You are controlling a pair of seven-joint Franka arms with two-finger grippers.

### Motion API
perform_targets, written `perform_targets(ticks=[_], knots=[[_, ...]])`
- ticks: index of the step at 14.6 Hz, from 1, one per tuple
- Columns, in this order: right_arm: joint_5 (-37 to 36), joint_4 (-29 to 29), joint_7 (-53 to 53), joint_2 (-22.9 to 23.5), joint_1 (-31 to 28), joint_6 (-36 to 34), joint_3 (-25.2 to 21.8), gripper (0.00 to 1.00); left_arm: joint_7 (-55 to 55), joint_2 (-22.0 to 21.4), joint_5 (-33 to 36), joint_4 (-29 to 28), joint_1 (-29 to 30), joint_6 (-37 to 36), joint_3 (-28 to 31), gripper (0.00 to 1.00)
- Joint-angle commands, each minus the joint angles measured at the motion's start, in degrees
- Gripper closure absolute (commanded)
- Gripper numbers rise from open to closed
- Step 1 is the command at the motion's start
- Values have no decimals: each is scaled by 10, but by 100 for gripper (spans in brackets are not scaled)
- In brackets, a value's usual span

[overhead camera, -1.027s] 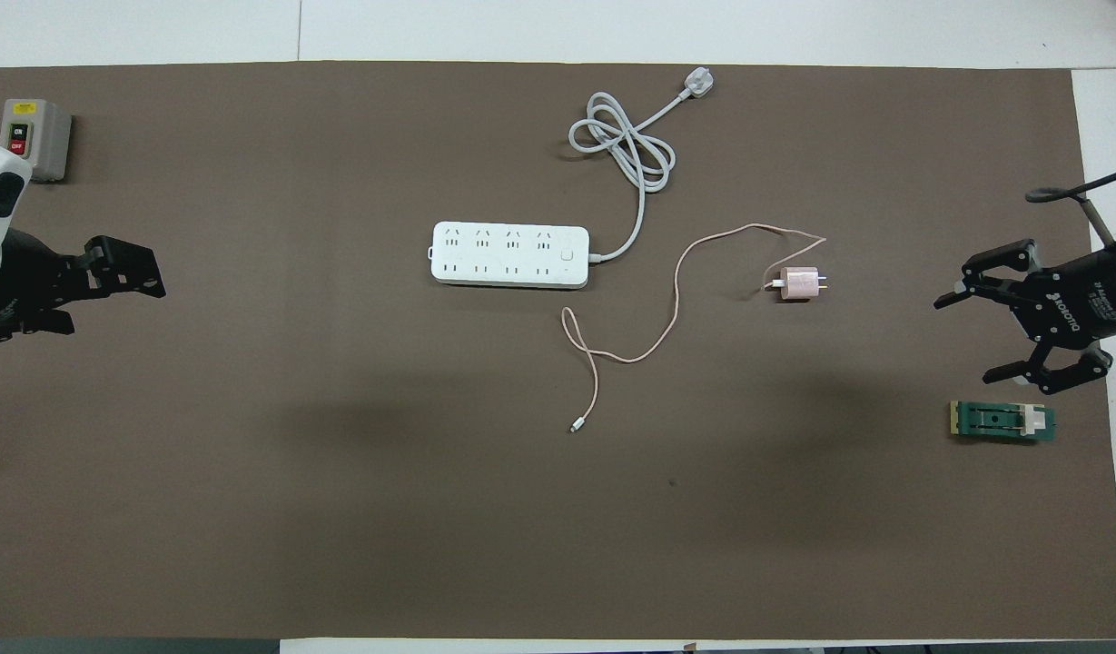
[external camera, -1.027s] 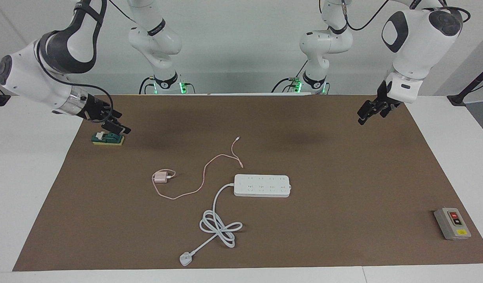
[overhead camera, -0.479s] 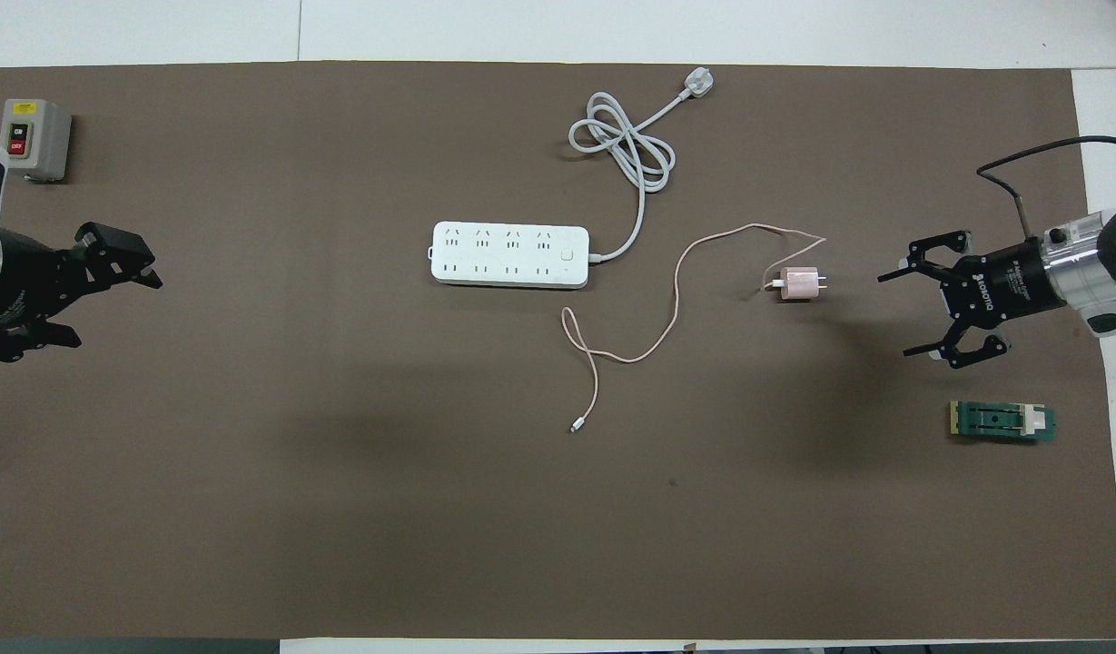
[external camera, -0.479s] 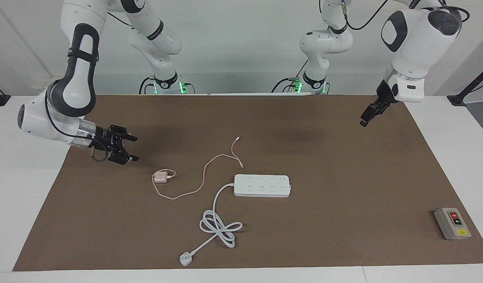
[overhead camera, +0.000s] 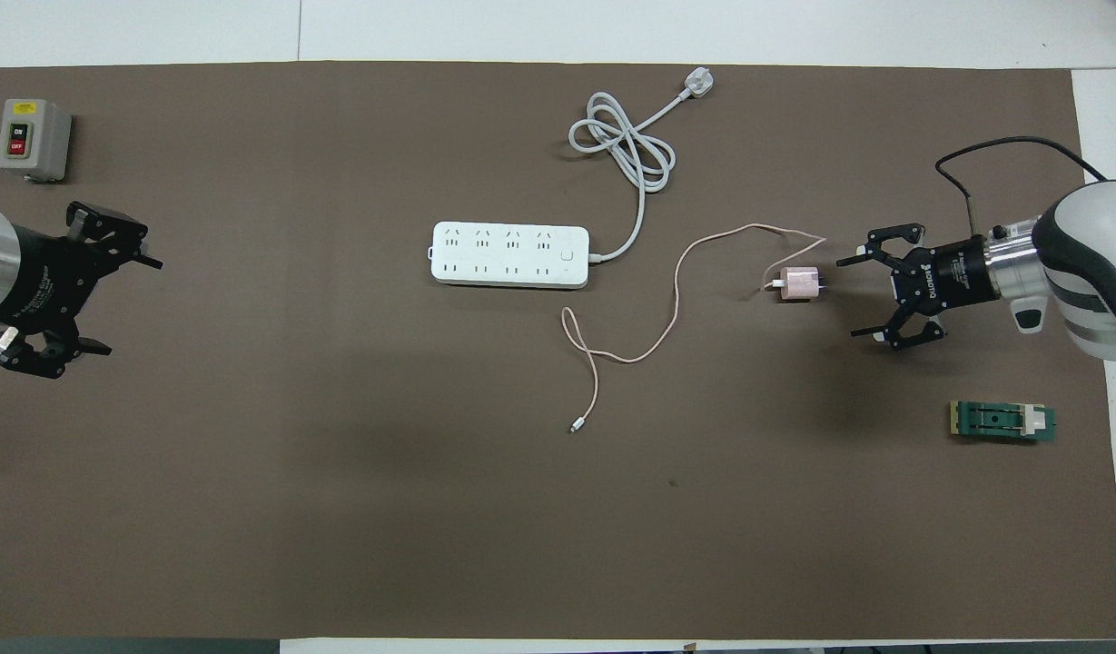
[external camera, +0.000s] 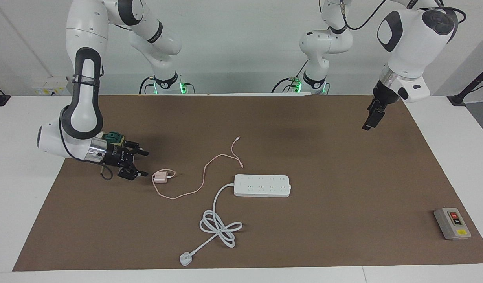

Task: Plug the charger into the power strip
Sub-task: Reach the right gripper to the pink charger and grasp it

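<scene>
1. Facing view – the right gripper (external camera: 144, 163) sits low over the brown mat (external camera: 343, 165), fingers spread wide and empty, tips pointed at the charger (external camera: 160, 177) and just short of it.
2. The charger lies on the mat toward the right arm's end, apart from the power strip (external camera: 262, 185); its thin pink cable (external camera: 204, 173) loops across the mat, passing close by the strip's end.
3. The left gripper (external camera: 370, 122) hangs raised over the mat near the left arm's end; this view does not settle its finger spacing.
4. A grey switch box (external camera: 452, 223) stands at the left arm's end, farther from the robots than the strip.
5. Overhead view – right gripper (overhead camera: 855, 298) wide apart, beside the charger (overhead camera: 799, 283), not touching.
6. Left gripper (overhead camera: 126, 304) also shows fingers spread, holding nothing.
7. Power strip (overhead camera: 509, 255) mid-mat; its thick white cord (overhead camera: 626, 150) coils farther from the robots. A green fixture (overhead camera: 1002, 421) lies nearer the robots than the right gripper.
</scene>
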Motion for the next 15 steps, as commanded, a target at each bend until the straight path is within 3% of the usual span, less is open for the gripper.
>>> perform_targets(ticks=[1,4,6,8,11,15], knots=[[33,-10,2,6,23,37,2,0,-39,-20,-56,-25,-2,19,6,0],[36,-10,-12,17,30,69,2,0,-39,-17,-119,-27,-4,26,6,0],[47,-10,-23,25,31,82,2,0,15,-14,-114,-25,-8,26,6,0],[48,-11,-37,31,38,88,2,0,256,-18,-109,-31,1,28,9,0],[62,-10,-38,36,44,109,2,0,480,-19,-107,-36,3,47,10,0],[63,-16,-45,39,47,112,2,2,634,-19,-79,-33,15,39,12,0]])
